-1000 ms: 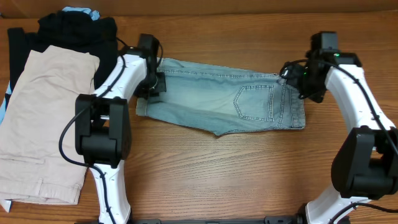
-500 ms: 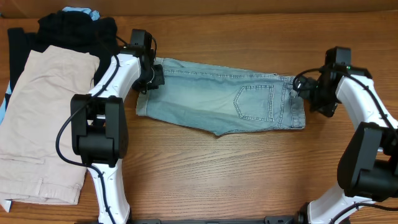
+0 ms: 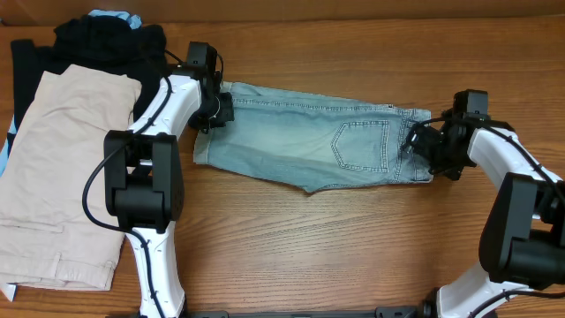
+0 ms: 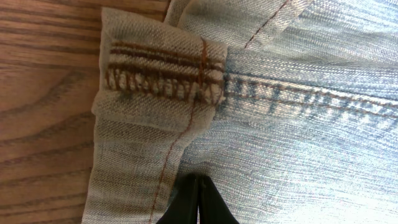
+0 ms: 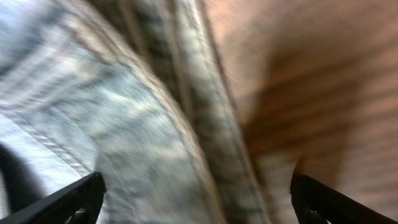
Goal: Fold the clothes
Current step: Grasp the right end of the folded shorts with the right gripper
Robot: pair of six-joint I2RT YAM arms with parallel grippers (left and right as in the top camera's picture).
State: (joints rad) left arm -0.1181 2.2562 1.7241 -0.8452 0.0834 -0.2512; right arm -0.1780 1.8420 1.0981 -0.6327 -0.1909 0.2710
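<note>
Right claw (image 3: 421,147) has slid onto the flat, faded denim shorts (image 3: 291,146), spread wide; left claw (image 4: 196,194) closed at the cuff.

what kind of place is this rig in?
Probably a robot lab bench: a left arm and right arm based at a wooden table, light blue denim shorts laid flat between them, beige shorts and a black garment piled aside.

Right wrist view is blurred, the shorts (image 5: 124,124) smeared; the right hand (image 5: 194,186) shows only two wide-apart fingertips, cropped by the bottom edge; the left hand (image 4: 194,196) is cropped likewise, tips together, perhaps pinching denim; overhead, the left arm (image 3: 172,97) covers the shorts' corner.
</note>
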